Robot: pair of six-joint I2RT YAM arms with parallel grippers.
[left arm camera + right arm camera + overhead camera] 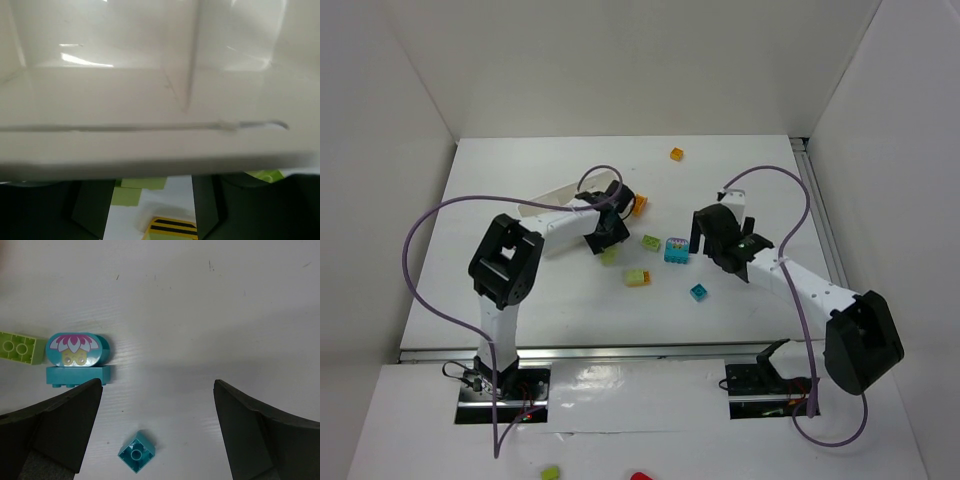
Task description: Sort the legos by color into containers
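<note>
The white tray (552,205) is tipped up at the back left; its compartments (150,90) fill the left wrist view. My left gripper (608,232) sits at its right end. Its jaws (154,184) stand apart with lime bricks and a striped piece between them, and the tray rim hides the tips. An orange brick (640,205) lies beside it and a lime brick (608,257) just under it. My right gripper (720,232) is open and empty above the table (157,390). The printed cyan block (75,357) lies to its left, and a small cyan brick (136,452) lies between its fingers.
Lime bricks lie mid-table (651,242), (638,277), and one is at the left edge of the right wrist view (17,347). An orange brick (677,154) lies far back. A yellow and black striped piece (172,227) lies below the left jaws. White walls enclose the table.
</note>
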